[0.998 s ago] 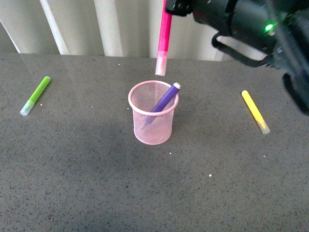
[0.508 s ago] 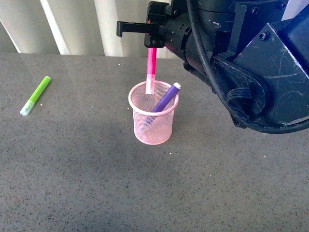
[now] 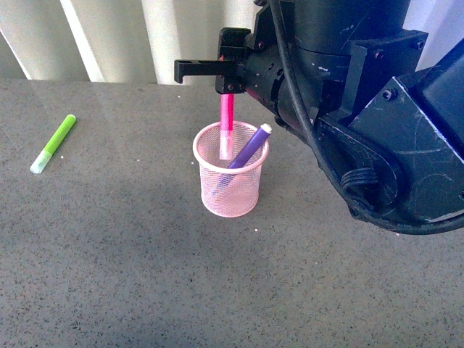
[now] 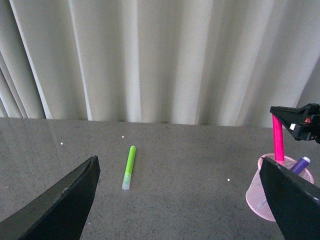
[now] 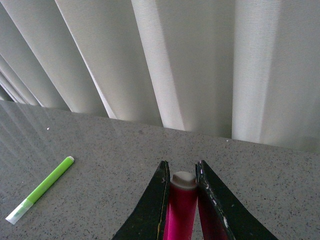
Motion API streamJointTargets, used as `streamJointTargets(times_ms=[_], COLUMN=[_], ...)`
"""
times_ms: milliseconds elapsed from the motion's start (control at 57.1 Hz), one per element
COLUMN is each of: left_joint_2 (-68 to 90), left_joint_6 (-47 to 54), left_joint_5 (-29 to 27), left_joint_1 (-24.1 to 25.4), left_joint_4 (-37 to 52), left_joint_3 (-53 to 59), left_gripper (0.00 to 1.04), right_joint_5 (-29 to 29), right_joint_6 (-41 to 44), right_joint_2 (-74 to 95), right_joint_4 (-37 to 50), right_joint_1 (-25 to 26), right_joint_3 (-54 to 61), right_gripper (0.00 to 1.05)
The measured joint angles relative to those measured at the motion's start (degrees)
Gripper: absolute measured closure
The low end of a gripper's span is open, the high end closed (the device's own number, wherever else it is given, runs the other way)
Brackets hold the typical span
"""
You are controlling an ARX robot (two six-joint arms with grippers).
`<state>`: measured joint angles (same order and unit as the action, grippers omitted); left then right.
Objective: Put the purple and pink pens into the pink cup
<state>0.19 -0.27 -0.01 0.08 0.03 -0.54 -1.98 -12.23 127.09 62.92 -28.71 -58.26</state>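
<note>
Lower than a second ago, the pink pen (image 3: pixel 227 127) now stands with its clear-capped end inside the pink cup (image 3: pixel 230 190), where before it hung clear above the rim; the right arm has swung in to fill the right half of the front view, hiding the yellow marker that lay there.

The pen's long axis is close to vertical, cap down, upper end clamped in the right gripper (image 3: pixel 228 85) just above centre of the frame. In the right wrist view the two dark fingers (image 5: pixel 156 205) press on either side of the pen's barrel (image 5: pixel 180 210), its pale end showing between them.

One purple pen (image 3: pixel 248 148) leans in the cup, its long axis slanting from lower left to upper right, its pale tip resting past the rim at the right. The cup stands upright on the grey table (image 3: pixel 109 275), near the frame's centre.

Count: one pink pen, one purple pen, one cup, one green marker (image 3: pixel 54 143) lying flat at the left edge, pointing up-right.

The left gripper (image 4: pixel 180 197) is spread wide, nothing between its dark fingers.
</note>
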Motion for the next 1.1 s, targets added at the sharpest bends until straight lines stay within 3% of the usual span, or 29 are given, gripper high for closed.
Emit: streamJointTargets(times_ms=[70,560,858,1103], left_joint_2=[0.0,0.0,0.0,0.0], left_joint_6=[0.0,-0.02,0.0,0.0], left_joint_5=[0.0,0.0,0.02,0.02], left_joint_1=[0.0,0.0,0.0,0.0], left_joint_4=[0.0,0.0,0.0,0.0], left_joint_3=[0.0,0.0,0.0,0.0], left_gripper=[0.07,0.07,0.07,0.07], right_joint_5=[0.83,1.66,2.8,13.79], right_joint_6=[0.04,-1.38,-0.85,0.46], right_joint_2=[0.0,-0.96,-20.92,-49.24], right_joint_4=[0.33,0.39,-1.99,-6.67], right_joint_1=[0.22,2.86,14.01,29.46], right_joint_3=[0.22,1.7,10.86,26.49], right_gripper=[0.92,0.06,0.07,0.07])
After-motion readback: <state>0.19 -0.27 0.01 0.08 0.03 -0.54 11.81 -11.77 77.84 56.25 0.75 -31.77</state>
